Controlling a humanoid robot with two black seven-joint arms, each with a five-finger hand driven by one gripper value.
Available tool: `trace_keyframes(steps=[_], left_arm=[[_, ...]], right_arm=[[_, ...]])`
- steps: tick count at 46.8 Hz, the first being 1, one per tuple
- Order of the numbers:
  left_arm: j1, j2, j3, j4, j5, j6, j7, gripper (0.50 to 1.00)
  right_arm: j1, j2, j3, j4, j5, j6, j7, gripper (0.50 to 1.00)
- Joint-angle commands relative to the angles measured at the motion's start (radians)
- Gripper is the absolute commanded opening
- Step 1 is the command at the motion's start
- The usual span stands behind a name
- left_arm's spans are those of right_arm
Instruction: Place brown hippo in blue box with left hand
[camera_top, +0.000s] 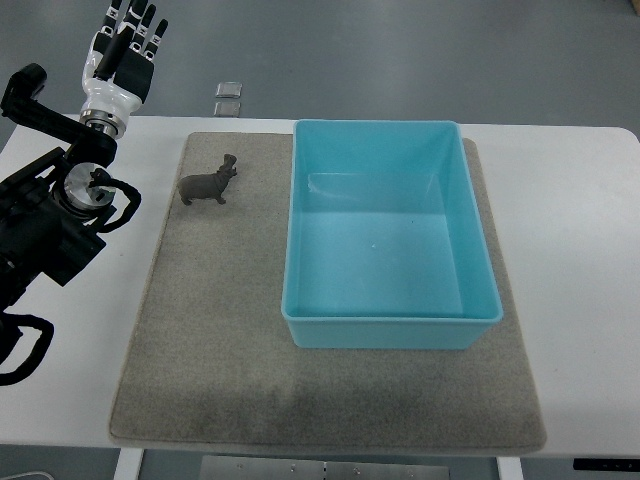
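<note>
A grey felt mat (210, 380) is spread over the white worktop (575, 250), its near edge lying close to the worktop's near edge. On the right half of the mat a blue box (392, 330) is set, open at the top, with nothing seen inside it; its far wall reaches almost to the mat's far edge. The brown hippo (207, 185) is stood upright on the mat near the mat's far left corner, just beside the box's far left corner but apart from it, its open mouth turned toward the box. The left robot hand (124, 52) is held beyond the far left corner of the worktop, above the floor, with its fingers extended and spread and nothing gripped in them. Its black arm (45, 225) is brought in from the left edge across the worktop's left side, with loose cables looped beside it. Two small pale squares (228, 98), possibly floor fittings, are seen just past the worktop's far edge; they are too small to be identified.
</note>
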Motion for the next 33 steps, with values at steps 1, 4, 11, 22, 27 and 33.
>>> trace_keyframes(steps=[1, 4, 11, 22, 27, 33], left_arm=[[-0.004, -0.005, -0.003, -0.001, -0.008, 0.029, 0.0, 1.0], [-0.006, -0.011, -0.014, -0.003, -0.008, 0.098, 0.0, 1.0], [-0.006, -0.014, -0.04, -0.014, -0.005, 0.177, 0.0, 1.0], [-0.006, -0.015, -0.039, -0.014, 0.005, 0.175, 0.0, 1.0], [-0.006, -0.015, -0.039, -0.017, 0.005, 0.174, 0.0, 1.0], [-0.006, -0.014, -0.042, -0.012, -0.005, 0.186, 0.0, 1.0]], right_arm=[[0.0, 0.0, 0.0, 0.0, 0.001, 0.0, 0.0, 0.936], [0.0, 0.0, 0.0, 0.0, 0.001, 0.0, 0.001, 0.936], [0.0, 0.0, 0.0, 0.0, 0.001, 0.0, 0.0, 0.936], [0.0, 0.0, 0.0, 0.0, 0.001, 0.0, 0.001, 0.936], [0.0, 0.0, 0.0, 0.0, 0.001, 0.0, 0.0, 0.936], [0.0, 0.0, 0.0, 0.0, 0.001, 0.0, 0.001, 0.936]])
